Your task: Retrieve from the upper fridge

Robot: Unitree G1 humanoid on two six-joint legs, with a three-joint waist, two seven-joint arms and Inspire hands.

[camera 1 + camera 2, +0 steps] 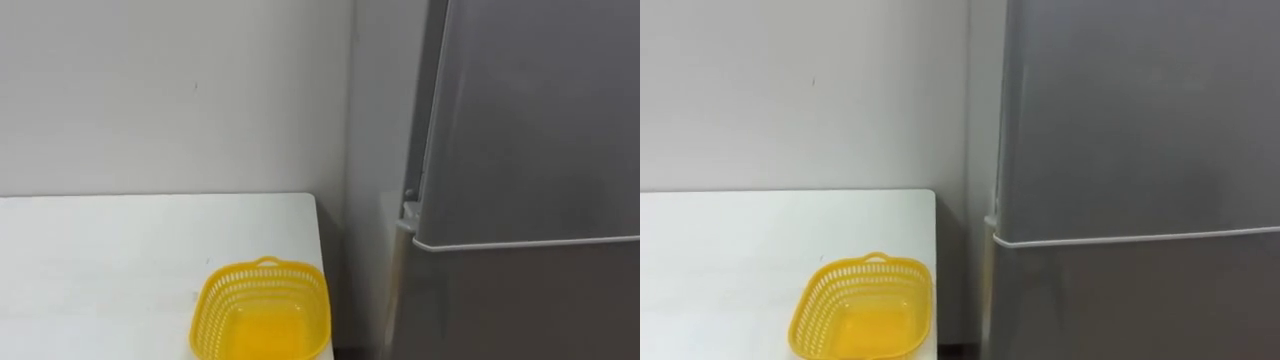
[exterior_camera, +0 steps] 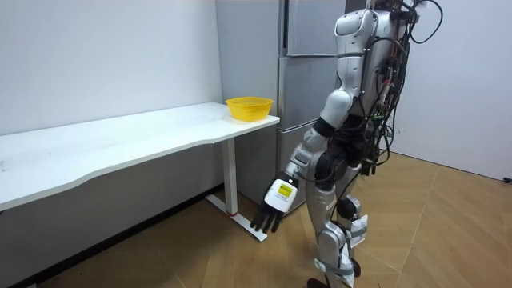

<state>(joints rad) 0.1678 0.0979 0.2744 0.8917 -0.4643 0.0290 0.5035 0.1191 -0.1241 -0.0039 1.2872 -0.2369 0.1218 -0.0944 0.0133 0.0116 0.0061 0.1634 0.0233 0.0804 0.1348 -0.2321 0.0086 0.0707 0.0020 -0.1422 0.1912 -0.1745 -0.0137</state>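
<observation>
Yel. basket (image 1: 262, 312) on wht table (image 1: 120, 250)

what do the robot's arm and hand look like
The left arm has a silver-white shell with black joints at elbow and wrist. The left hand is black, with a white tag carrying a yellow patch on its back. Dark cables bunch along the torso.

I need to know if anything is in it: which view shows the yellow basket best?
The left eye view: it looks down into the yellow basket on the white table, nothing showing inside, its near rim cut off. The right eye view shows much the same. The room view shows its side, small.
</observation>
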